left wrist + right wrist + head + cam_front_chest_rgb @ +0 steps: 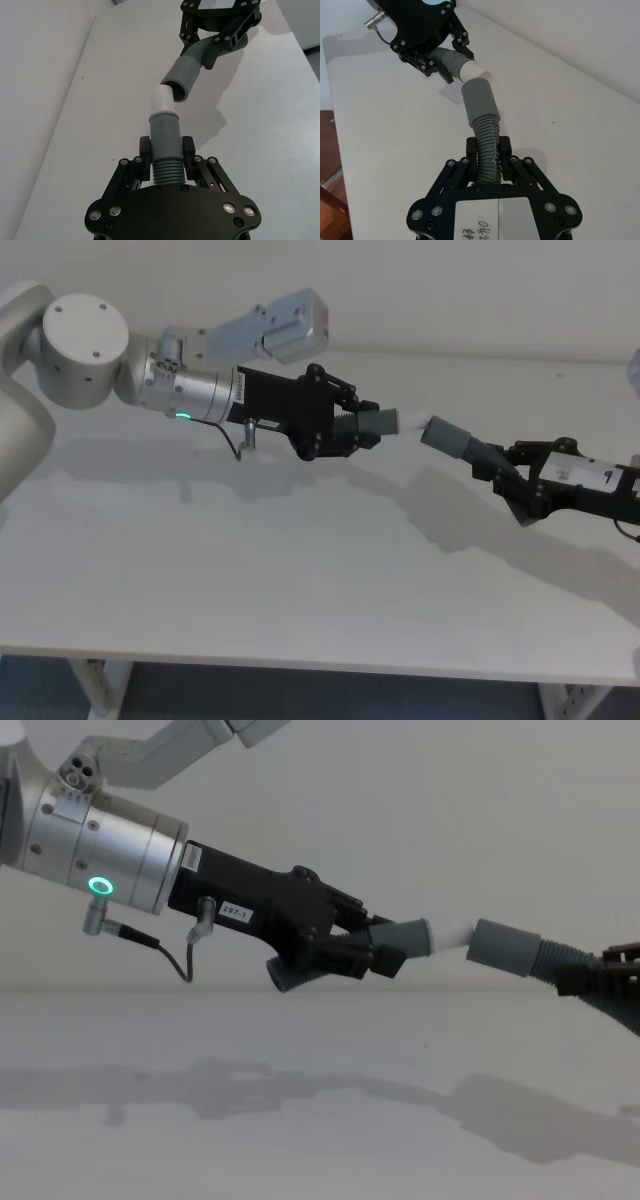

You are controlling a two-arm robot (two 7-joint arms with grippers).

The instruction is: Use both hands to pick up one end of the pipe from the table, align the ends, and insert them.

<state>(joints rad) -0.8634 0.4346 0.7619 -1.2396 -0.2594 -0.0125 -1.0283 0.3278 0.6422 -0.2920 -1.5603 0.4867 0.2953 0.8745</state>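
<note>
Nearest you in the head view lies the bare off-white table, its front edge along the bottom of the frame, crossed only by the arms' shadows.

Above it, at the right edge of that frame, your right gripper reaches in. Its jaws are closed tight on the ribbed hose section of the grey socket piece; the right wrist view shows the two black fingers pinching the corrugated stretch from either side, with the smooth grey sleeve sticking out past them.

Left of centre in the head view, your left gripper comes from the upper left on its silver wrist, the green ring light lit. It is clamped on the other grey piece, which ends in a narrower white tip. In the left wrist view the fingers grip that piece just above its ribbed collar.

Both pieces are held in the air above the table. The white tip points at the open mouth of the sleeve and sits right at its rim; whether it has entered or only touches the edge, you probably cannot tell. The two pieces meet at a slight angle, not quite in line.
</note>
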